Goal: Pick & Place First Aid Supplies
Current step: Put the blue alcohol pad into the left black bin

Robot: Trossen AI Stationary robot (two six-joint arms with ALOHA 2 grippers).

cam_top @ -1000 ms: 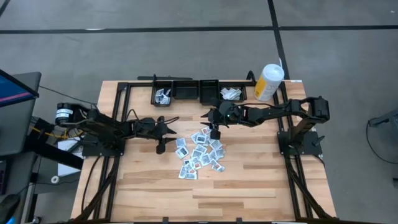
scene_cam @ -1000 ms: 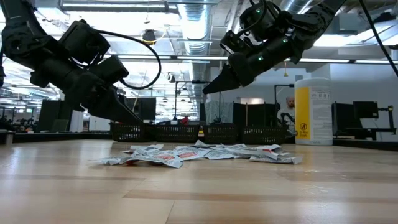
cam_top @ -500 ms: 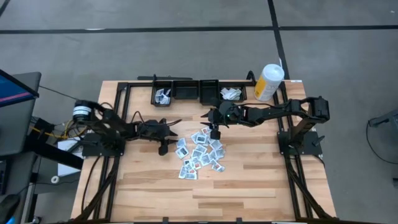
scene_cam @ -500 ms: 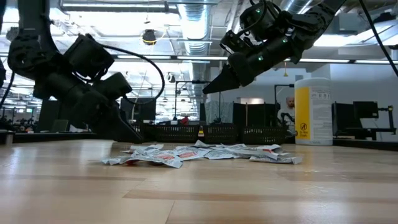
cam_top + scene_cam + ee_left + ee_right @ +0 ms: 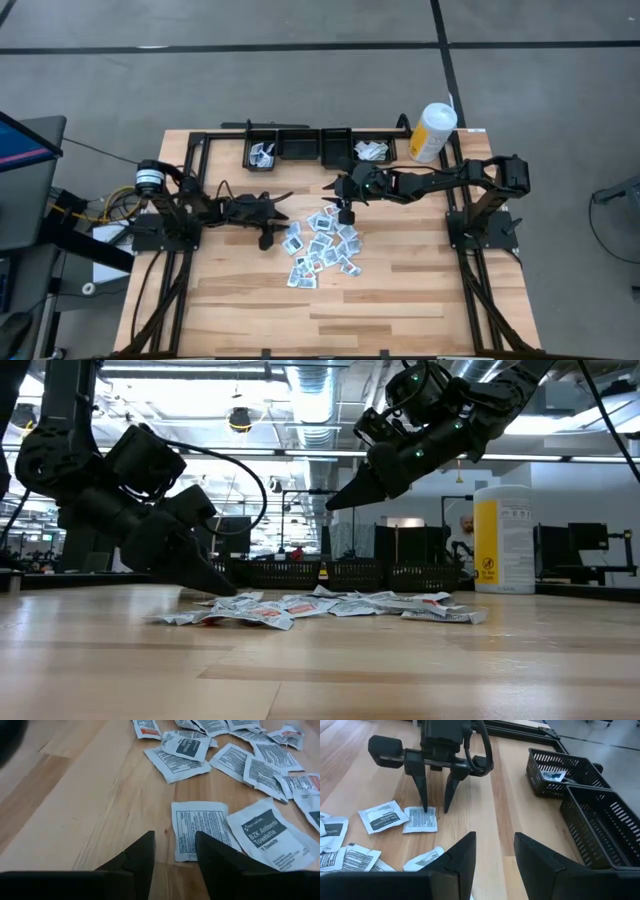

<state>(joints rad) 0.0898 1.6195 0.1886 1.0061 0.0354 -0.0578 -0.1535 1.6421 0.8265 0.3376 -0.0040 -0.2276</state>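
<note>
White first aid packets point(image 5: 322, 245) lie scattered mid-surface point(image 5: 400, 300). The left pincer point(image 5: 434, 804) reaches down with fingers apart, one tip on the edge of a packet point(image 5: 199, 830) at the pile's rim. The right pincer point(image 5: 335, 502) hangs above the pile, fingers apart, holding nothing.

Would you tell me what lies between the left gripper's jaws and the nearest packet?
Nothing: the left gripper stands open over the packet, one tip at its edge, per the right wrist view.
</note>
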